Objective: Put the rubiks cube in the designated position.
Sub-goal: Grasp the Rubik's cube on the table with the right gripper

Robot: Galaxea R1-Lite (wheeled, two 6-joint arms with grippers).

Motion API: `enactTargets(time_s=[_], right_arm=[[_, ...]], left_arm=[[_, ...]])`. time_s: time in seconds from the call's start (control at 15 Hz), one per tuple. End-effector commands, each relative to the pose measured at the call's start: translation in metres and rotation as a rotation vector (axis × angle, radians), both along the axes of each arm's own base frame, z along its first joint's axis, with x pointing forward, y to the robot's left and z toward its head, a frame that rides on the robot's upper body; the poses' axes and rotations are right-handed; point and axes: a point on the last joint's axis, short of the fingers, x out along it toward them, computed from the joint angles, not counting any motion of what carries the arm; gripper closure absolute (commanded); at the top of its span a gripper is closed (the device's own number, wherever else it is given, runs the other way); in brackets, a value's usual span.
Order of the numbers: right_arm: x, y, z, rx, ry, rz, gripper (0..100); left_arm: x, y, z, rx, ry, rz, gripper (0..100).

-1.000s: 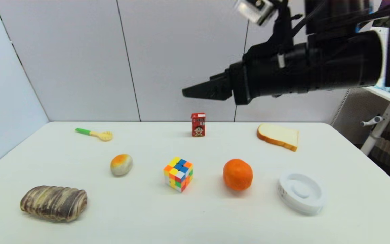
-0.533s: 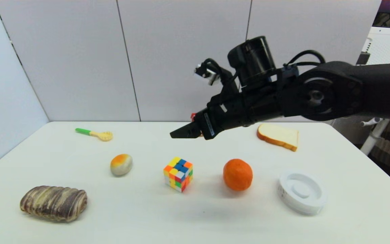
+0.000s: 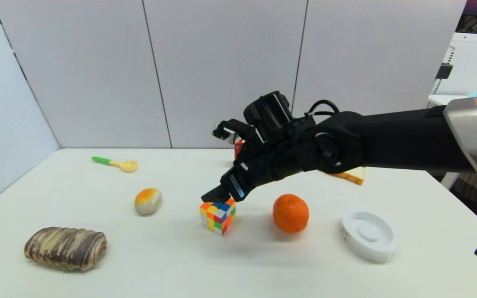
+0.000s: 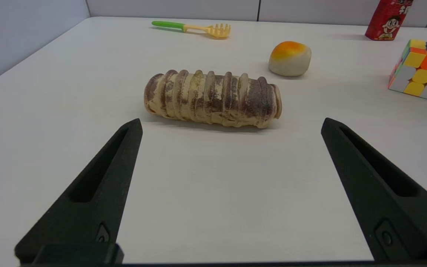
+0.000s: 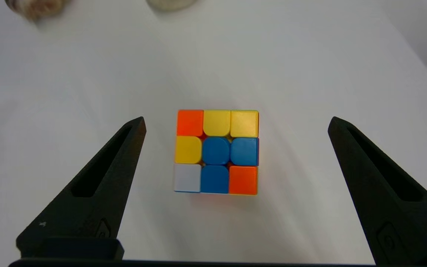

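The rubiks cube [image 3: 218, 215] stands on the white table [image 3: 238, 269] near its middle, between a small bun and an orange. In the right wrist view the rubiks cube [image 5: 217, 151] shows its top face of orange, yellow, blue and white tiles, lying between my two spread fingers. My right gripper [image 3: 218, 194] hangs open just above it, pointing down, apart from it. My left gripper [image 4: 232, 121] is open and idle low over the table's left front, and the rubiks cube [image 4: 421, 70] shows far off in its view. No mark shows the designated position.
An orange [image 3: 290, 213] lies right of the cube, and a white round lid [image 3: 369, 236] further right. A bun [image 3: 148, 201] and a marbled bread roll [image 3: 65, 247] lie to the left. At the back are a green-handled fork [image 3: 116, 163], a red carton [image 3: 238, 145] and a bread slice [image 3: 351, 178], both partly behind my arm.
My right arm has swung down and forward from high above the table, so its gripper now hangs just over the cube. The cube and other objects have not moved.
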Motion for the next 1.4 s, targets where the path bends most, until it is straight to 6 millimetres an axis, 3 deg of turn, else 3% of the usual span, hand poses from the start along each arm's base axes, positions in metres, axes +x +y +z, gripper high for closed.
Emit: enactTargets(time_s=[0.07,0.93,1.4], right_arm=[[-0.004,0.004,-0.01,-0.042,-0.037,0.063,0],[0.008,0.021,-0.06,-0.13,0.0,0.064,0],[0.009,0.02,-0.064,-0.141,0.007,0.058,0]], left_arm=[[0.0,0.0,0.0,0.0,0.002,0.001,0],[0.0,0.0,0.0,0.0,0.002,0.001,0],[0.0,0.0,0.0,0.0,-0.001,0.001,0]])
